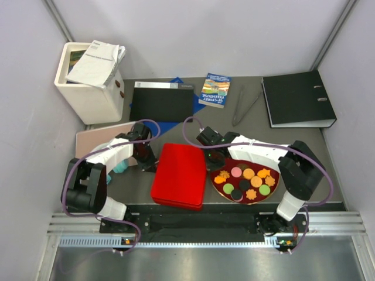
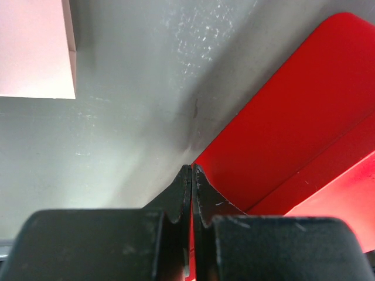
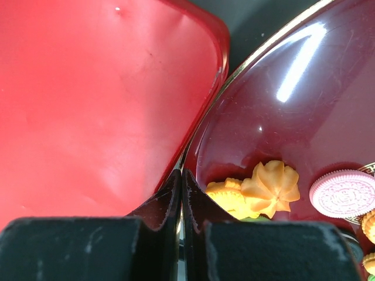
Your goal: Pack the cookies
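A dark grey table is boxed in by pale walls, with a closed red box near its middle. The cookies lie flat on a glossy dark red plate just right of the box, on the near right of the table, their cluster's long axis running left to right. The left gripper is pinched closed on nothing at the box's left edge, and the right gripper is likewise closed and empty where box and plate meet.
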